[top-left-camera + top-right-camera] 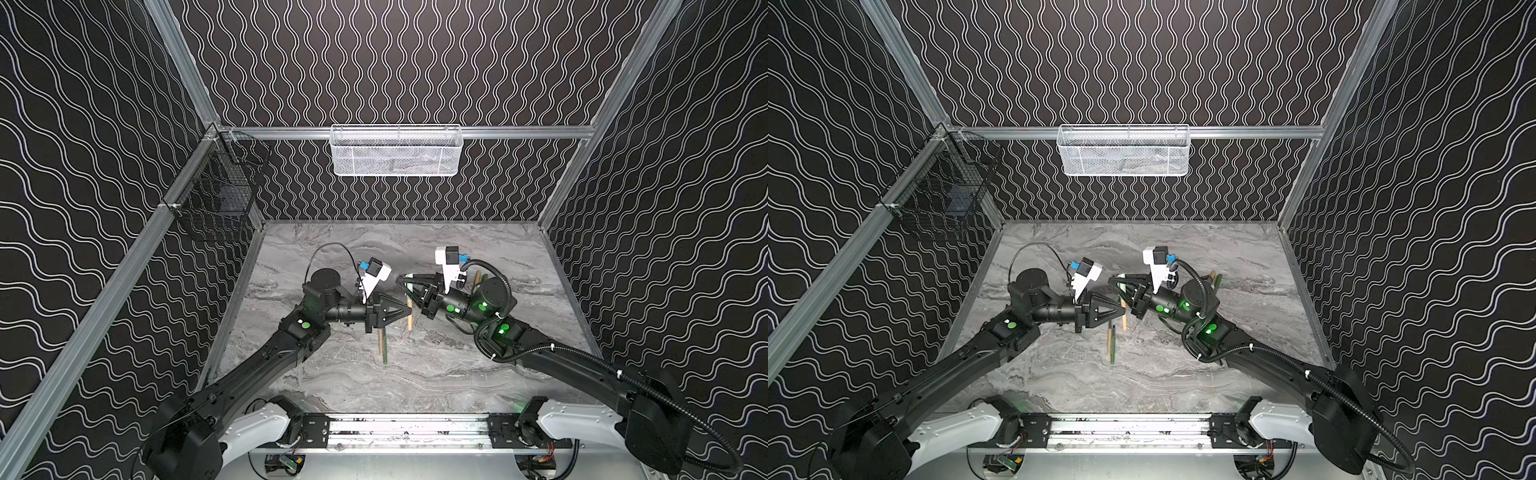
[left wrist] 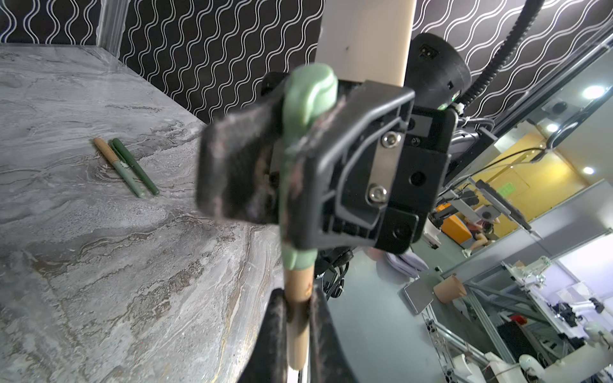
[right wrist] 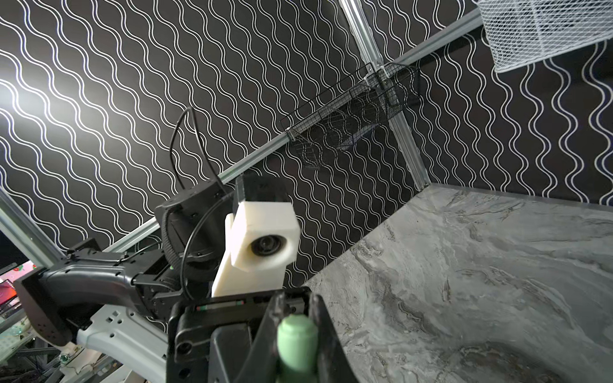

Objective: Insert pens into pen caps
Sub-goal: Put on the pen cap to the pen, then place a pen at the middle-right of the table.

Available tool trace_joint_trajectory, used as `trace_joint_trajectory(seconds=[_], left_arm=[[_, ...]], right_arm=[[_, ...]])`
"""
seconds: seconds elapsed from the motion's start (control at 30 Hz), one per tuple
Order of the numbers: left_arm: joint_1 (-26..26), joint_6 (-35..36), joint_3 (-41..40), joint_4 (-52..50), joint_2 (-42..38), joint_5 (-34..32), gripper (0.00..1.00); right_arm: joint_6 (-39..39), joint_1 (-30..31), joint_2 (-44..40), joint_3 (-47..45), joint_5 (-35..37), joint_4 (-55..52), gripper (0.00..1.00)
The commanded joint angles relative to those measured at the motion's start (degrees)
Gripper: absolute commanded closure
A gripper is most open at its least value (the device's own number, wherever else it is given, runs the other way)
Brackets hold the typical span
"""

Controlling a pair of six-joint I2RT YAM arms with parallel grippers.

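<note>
My left gripper (image 2: 298, 298) is shut on a tan-orange pen (image 2: 297, 318); both top views show it above mid-table (image 1: 405, 306). The pen (image 1: 409, 322) runs up into a pale green pen cap (image 2: 310, 93). My right gripper (image 3: 296, 308) is shut on that cap (image 3: 297, 341) and faces the left one tip to tip (image 1: 402, 281). A tan pen (image 1: 380, 343) and a dark green pen (image 1: 385, 351) lie side by side on the table below the left gripper. Another pair lies behind the right arm: one tan with a green cap (image 2: 119, 165), one dark green (image 2: 134, 165).
A white mesh basket (image 1: 397, 151) hangs on the back wall and a black wire basket (image 1: 220, 195) on the left wall. Patterned walls close in the grey marble table (image 1: 478, 374) on three sides. The arms' mounting rail (image 1: 407, 432) runs along the front edge.
</note>
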Motion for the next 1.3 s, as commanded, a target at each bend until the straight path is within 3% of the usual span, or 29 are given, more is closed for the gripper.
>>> trace_joint_trajectory(seconds=[0.0,0.07,0.2,0.27,0.4,0.6,0.8,0.87,1.1,1.27], left_arm=[[0.43,-0.81,-0.45,16.76,-1.59,-4.85,0.95],[0.43,-0.21,-1.21,14.41,-2.62,-5.07,0.81],[0.41,1.87,-2.79,6.93,-6.84,-6.71,0.41],[0.43,3.50,-3.06,2.41,-9.49,-7.91,0.29],[0.43,7.01,-2.43,-7.01,-14.23,-9.08,0.24],[0.39,8.20,-1.75,-13.65,-16.64,-8.40,0.20],[0.34,8.04,-3.16,-15.84,-19.72,-10.78,0.11],[0.34,7.93,-4.25,-15.43,-21.39,-12.74,0.02],[0.34,7.40,-5.38,-13.56,-21.15,-13.21,0.01],[0.34,6.95,-6.05,-11.93,-20.70,-13.00,0.01]], right_arm=[[2.19,-1.00,0.20,1.03,-2.45,-15.37,1.00],[2.46,-2.81,-0.39,2.02,-1.79,-16.65,1.00],[1.05,-7.96,-1.54,4.15,-0.99,-21.72,1.00],[-0.43,-10.64,-1.39,5.40,-0.34,-25.34,1.00],[-3.29,-15.93,1.68,8.84,2.62,-33.87,1.00],[-7.31,-25.05,17.63,19.75,9.78,-50.60,1.00],[-8.71,-31.77,29.00,25.95,12.31,-52.69,1.00],[-8.94,-33.56,32.26,28.28,13.22,-53.93,1.00],[-9.30,-36.79,44.03,36.74,19.12,-61.35,1.00],[-7.56,-37.74,48.10,37.47,18.15,-59.68,1.00]])
